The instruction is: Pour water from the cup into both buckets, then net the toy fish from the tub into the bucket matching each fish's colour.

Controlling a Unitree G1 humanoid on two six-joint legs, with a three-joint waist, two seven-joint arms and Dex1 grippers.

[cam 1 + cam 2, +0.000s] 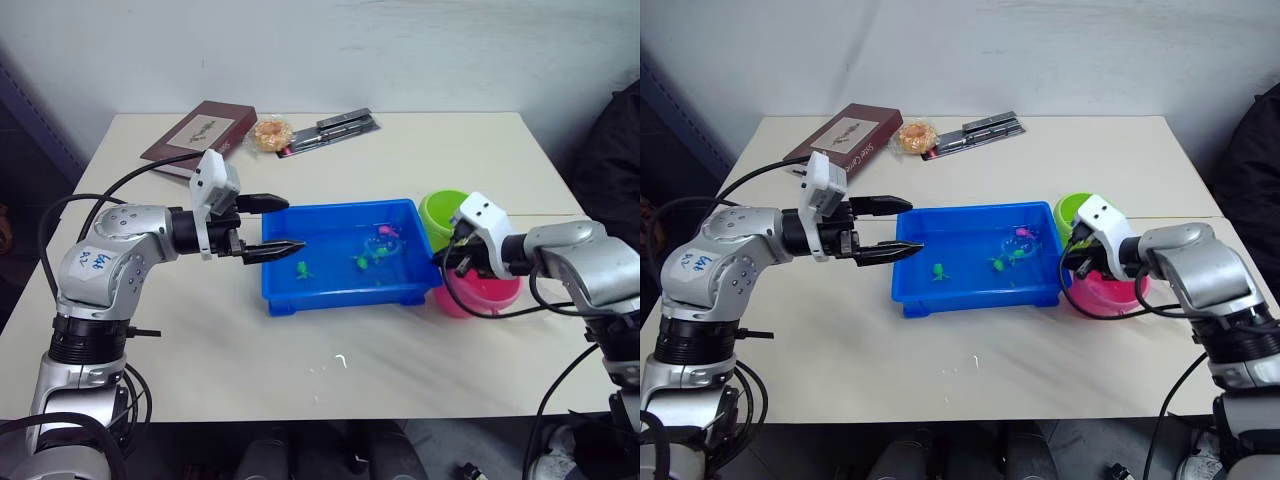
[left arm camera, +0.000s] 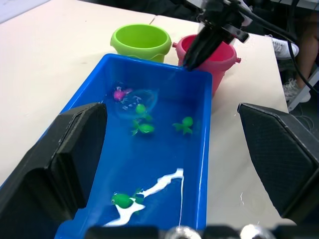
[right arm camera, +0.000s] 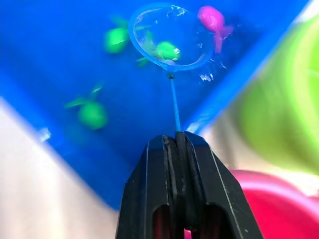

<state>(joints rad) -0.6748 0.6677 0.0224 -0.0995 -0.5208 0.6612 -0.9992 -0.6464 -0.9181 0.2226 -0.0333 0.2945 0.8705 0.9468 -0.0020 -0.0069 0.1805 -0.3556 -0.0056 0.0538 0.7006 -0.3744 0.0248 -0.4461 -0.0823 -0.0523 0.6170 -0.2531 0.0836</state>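
The blue tub (image 1: 340, 287) sits mid-table with water and several toy fish in it: green ones (image 1: 301, 268) (image 2: 123, 200) and a pink one (image 3: 212, 19). My right gripper (image 3: 177, 137) is shut on the net's thin handle at the tub's right end. The net hoop (image 3: 169, 37) lies in the water around a green fish (image 3: 167, 50). The lime green bucket (image 1: 440, 212) and the pink bucket (image 1: 487, 292) stand right of the tub. My left gripper (image 1: 293, 224) hovers open over the tub's left rim, holding nothing. The cup is out of view.
At the table's back lie a brown book (image 1: 200, 135), a wrapped snack (image 1: 270, 133) and dark pen packs (image 1: 335, 130). A small wet patch (image 1: 340, 360) glints on the table in front of the tub.
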